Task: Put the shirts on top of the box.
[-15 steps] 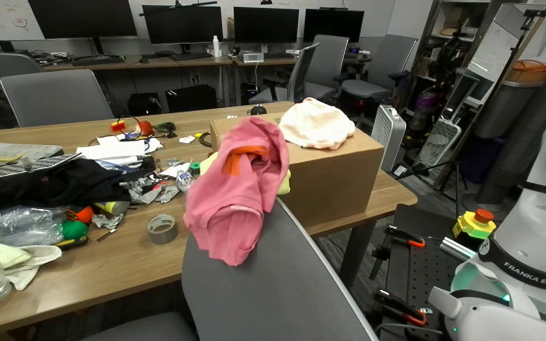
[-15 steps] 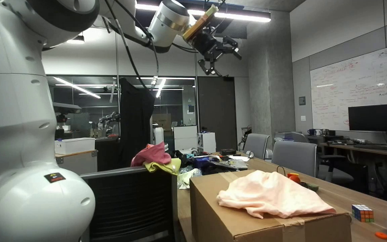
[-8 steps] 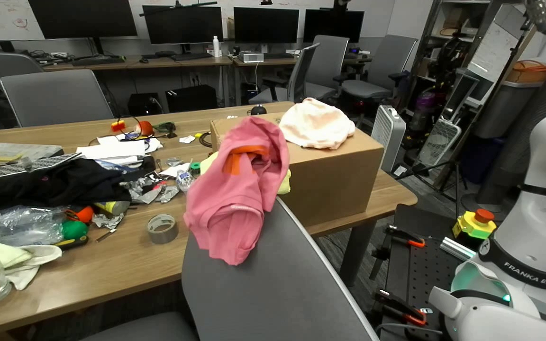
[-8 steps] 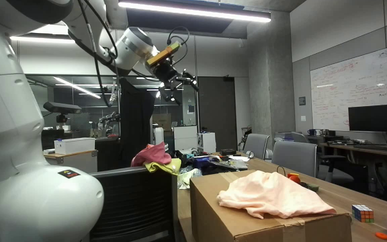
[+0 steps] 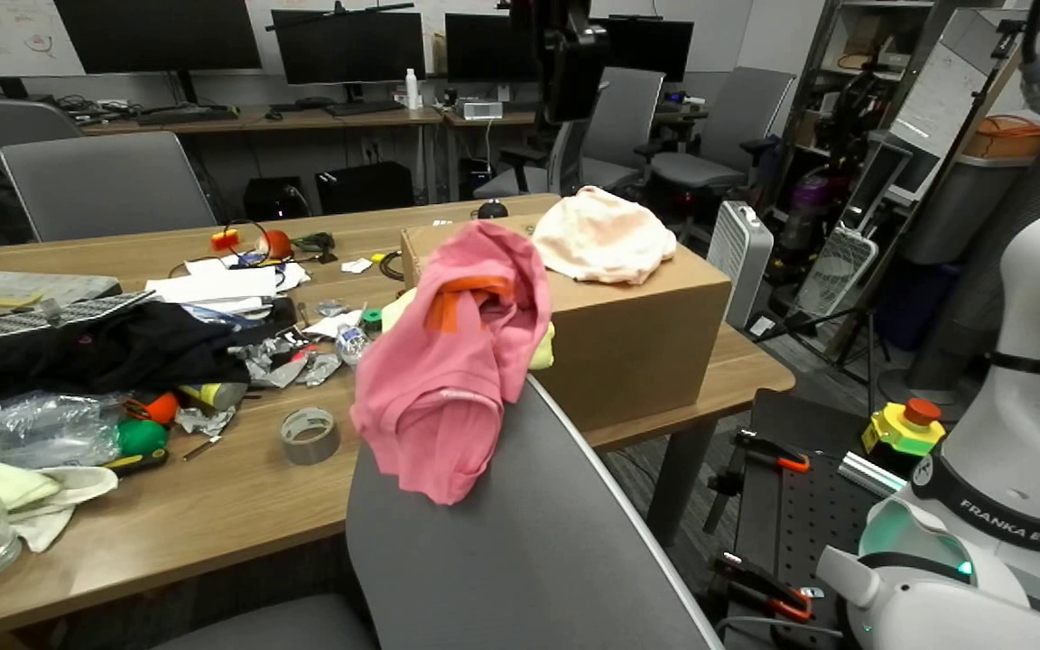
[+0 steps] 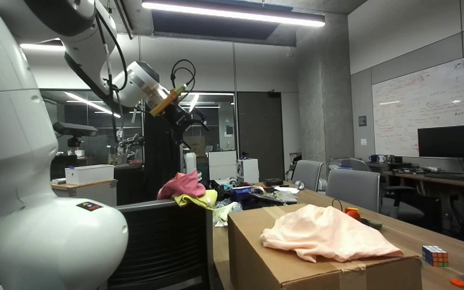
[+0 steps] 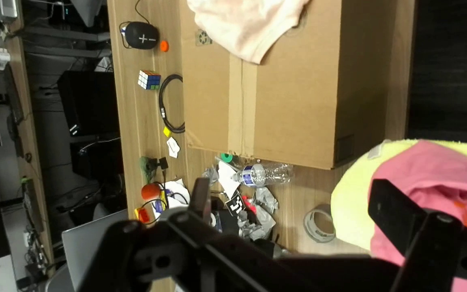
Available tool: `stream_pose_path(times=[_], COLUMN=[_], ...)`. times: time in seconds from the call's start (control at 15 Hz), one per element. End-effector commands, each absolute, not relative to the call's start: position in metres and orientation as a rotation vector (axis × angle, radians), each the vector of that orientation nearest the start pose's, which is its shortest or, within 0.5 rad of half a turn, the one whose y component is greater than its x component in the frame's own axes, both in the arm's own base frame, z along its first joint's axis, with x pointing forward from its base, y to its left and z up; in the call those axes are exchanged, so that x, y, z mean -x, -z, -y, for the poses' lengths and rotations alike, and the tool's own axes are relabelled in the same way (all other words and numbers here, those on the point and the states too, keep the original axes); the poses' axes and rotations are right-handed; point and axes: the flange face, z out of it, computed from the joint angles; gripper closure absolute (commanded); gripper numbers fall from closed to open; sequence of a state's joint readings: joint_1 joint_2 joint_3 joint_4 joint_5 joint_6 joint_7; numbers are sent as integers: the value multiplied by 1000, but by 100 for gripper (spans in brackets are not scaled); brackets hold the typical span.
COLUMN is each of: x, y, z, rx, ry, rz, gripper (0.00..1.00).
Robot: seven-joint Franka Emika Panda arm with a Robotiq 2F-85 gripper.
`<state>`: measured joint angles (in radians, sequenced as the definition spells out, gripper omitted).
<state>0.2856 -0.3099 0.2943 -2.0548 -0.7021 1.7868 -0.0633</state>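
Bright pink soft cloth shirt [image 5: 448, 388], orange patch showing in its folds, is draped over a grey chair back [image 5: 529, 560], near the large brown rectangular cardboard box [image 7: 294, 105]. Yellow-green soft cloth shirt [image 6: 199, 199] is on the same chair back, partly under the pink one, edges sticking out. Pale peach-cream soft cloth shirt [image 6: 328, 235] lies rumpled on top of the box, which sits on the long brown wooden table [image 5: 249, 506]. Black two-finger gripper [image 6: 198, 139] hangs in the air, tilted downward, fingers spread wide apart. In an exterior view it is well above the pink and yellow-green shirts, apart from both; peach-cream shirt is lower down, off to the side. In the wrist view, pink and yellow-green shirts sit at lower right, partly hidden behind one finger; peach-cream shirt is at the top edge, cut off. Between the fingers in that view, on the table: clear plastic bottle [image 7: 272, 174] with blue label, grey roll of tape [image 7: 318, 237].
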Motion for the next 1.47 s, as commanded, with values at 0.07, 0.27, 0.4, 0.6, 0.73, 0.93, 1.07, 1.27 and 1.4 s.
stream_pose_path(times=[0.07, 0.27, 0.4, 0.6, 0.73, 0.93, 1.07, 1.27, 1.4], x=[-430, -438, -448, -461, -467, -472, -474, -477, -477], y=[-585, -576, -567, -548, -530, -501, -482, -458, -447], z=[-234, -237, -240, -242, -243, -244, -244, -244, -244], rx=[-2391, -2547, -2650, -2769, -2812, -2831, -2823, -2819, -2814], ry=[-415, -475, -508, -521, -495, -425, -367, -292, -257], rz=[-711, -667, -688, -698, -696, -678, -681, -694, -704], gripper=[0, 0, 0, 0, 0, 0, 0, 0, 0])
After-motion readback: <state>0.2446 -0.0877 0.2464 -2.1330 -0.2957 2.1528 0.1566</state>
